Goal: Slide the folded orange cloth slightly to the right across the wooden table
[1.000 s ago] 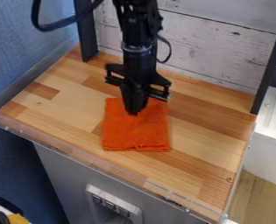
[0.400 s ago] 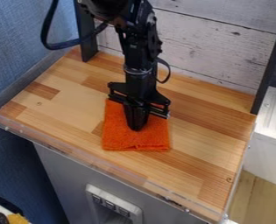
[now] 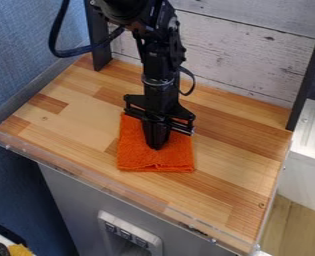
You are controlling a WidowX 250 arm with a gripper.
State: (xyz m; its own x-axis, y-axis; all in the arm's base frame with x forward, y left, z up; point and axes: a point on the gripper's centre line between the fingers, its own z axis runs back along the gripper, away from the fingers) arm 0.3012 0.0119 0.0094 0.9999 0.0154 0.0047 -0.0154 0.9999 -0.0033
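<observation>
Pincer (image 3: 157,146), fingertips narrowed together, points down at the middle of the orange cloth (image 3: 158,157) beneath

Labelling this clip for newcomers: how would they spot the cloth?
On the wooden tabletop in front of the whitewashed plank wall, look near the middle, under the black hand. The cloth is a roughly square patch; its bright orange sets it apart from the tan wood.
</observation>
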